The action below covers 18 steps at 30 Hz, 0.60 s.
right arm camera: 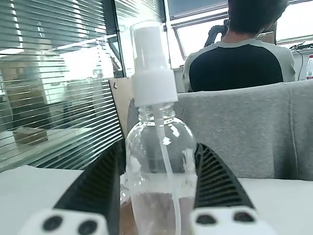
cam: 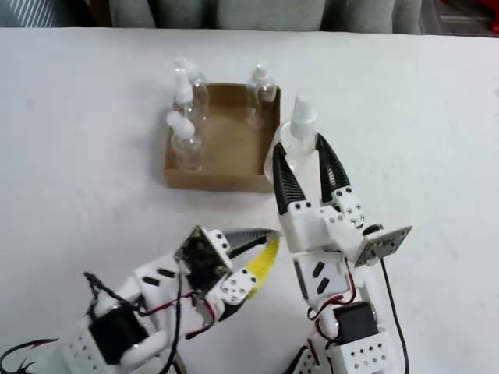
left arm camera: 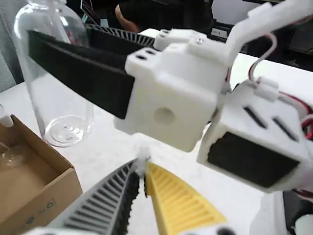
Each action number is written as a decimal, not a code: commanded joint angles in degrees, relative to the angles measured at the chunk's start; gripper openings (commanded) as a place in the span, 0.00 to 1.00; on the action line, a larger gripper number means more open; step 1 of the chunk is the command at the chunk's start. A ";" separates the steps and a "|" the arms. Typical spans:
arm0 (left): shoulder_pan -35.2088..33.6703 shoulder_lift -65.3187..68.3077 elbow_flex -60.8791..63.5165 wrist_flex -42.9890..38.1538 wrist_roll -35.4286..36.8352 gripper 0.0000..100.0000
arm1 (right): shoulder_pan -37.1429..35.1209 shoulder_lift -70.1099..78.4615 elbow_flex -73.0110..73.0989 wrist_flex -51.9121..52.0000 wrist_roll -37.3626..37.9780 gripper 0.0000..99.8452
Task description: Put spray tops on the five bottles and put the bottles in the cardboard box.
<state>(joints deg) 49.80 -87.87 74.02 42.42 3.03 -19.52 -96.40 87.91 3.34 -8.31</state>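
One bottle (cam: 296, 132) with a white spray top (cam: 302, 109) is standing upright between the two black fingers of the right gripper (cam: 299, 144). In the right wrist view the fingers (right arm camera: 100, 181) are lying against both sides of the clear bottle (right arm camera: 159, 161), so the gripper (right arm camera: 157, 147) is grasping it around the upper body. In the left wrist view the bottle (left arm camera: 54, 88) is showing its round base down at the level of the table (cam: 78, 117), just beside the near right corner of the cardboard box (cam: 210, 181), outside its wall (left arm camera: 44, 196).

Other bottles (cam: 185, 144) with white tops are standing inside the box, along its left wall and at its far right corner (those at the far left corner are overlapping, so I cannot count them surely).

Nearer to the camera, the left gripper (cam: 274, 236) is hanging over the table, apart from the box. Its grey and yellow fingers are pressing together at the tips (left arm camera: 143, 166), clenched and holding nothing.
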 commanded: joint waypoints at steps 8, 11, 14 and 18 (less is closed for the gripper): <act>1.01 -0.22 10.73 -20.66 -0.26 0.02 | -4.88 14.55 -12.75 10.15 -9.85 0.02; -0.84 -0.13 10.81 -20.48 -0.26 0.02 | -6.02 11.56 -12.75 13.23 -9.67 0.02; -2.51 0.66 10.81 -20.57 -0.26 0.02 | -6.99 7.69 -12.75 16.84 -9.58 0.02; -4.79 6.55 10.20 -23.74 -0.26 0.02 | -6.99 4.62 -12.75 19.47 -8.26 0.02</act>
<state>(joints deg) 47.87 -87.78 85.27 23.87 3.03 -26.02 -89.45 78.42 21.71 -17.63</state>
